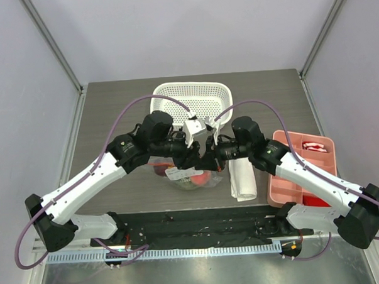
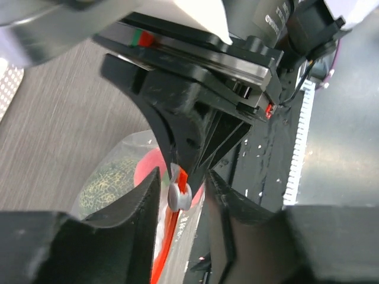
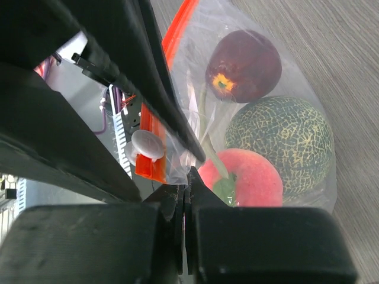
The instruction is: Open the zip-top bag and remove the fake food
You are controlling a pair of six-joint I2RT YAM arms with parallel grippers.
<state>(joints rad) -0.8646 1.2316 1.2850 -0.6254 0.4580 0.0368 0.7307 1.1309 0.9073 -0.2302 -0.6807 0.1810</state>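
The zip-top bag [image 1: 190,178] lies at the table's middle, held up at one corner. In the right wrist view, the dark red fruit [image 3: 244,65], the bumpy green ball [image 3: 278,142] and the pinkish-red fruit [image 3: 246,180] are inside it. My right gripper [image 3: 188,174] is shut on the clear plastic corner just beside the end of the orange-red zip strip [image 3: 151,136]. My left gripper [image 2: 183,176] is open, its fingers on either side of the white slider [image 2: 179,195] on the strip [image 2: 166,231]. In the top view the two grippers, left [image 1: 190,156] and right [image 1: 207,158], meet tip to tip above the bag.
A white mesh basket [image 1: 190,95] stands just behind the grippers. A folded white cloth [image 1: 242,180] lies right of the bag. A pink tray [image 1: 285,182] with red blocks is at the right edge. A black mat [image 1: 199,226] runs along the near edge.
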